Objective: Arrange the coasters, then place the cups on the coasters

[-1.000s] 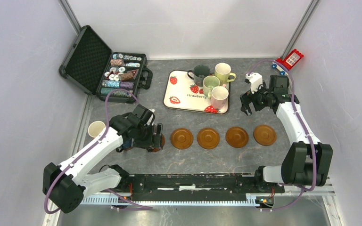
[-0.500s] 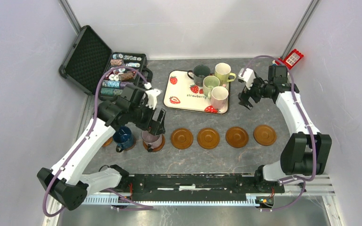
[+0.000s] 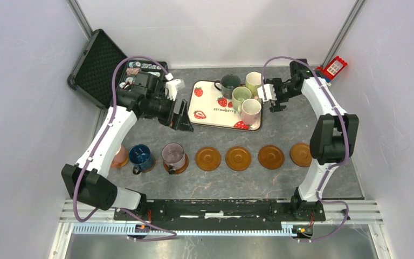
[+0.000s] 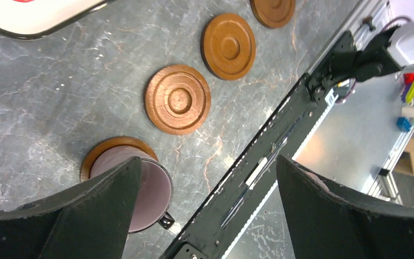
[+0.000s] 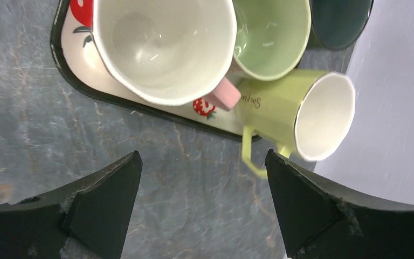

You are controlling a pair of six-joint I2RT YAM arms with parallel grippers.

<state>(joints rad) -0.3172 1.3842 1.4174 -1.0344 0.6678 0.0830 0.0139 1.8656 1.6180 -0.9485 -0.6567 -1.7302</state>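
Note:
Seven brown coasters lie in a row across the table. The three at the left carry a pink cup, a navy cup and a mauve cup; the rest, such as one coaster, are bare. On the strawberry tray stand a pale pink cup, a light green cup, a yellow-green cup and a dark grey-green cup. My left gripper hangs open and empty by the tray's left end. My right gripper is open and empty beside the tray's right edge, near the yellow-green cup's handle.
An open black case of poker chips sits at the back left, close behind my left arm. A red toy block lies in the back right corner. Grey walls enclose three sides, and a black rail runs along the near edge.
My left gripper has risen off the mauve cup, leaving it on its coaster, and swung back toward the tray. My right gripper has moved left to the tray's right edge.

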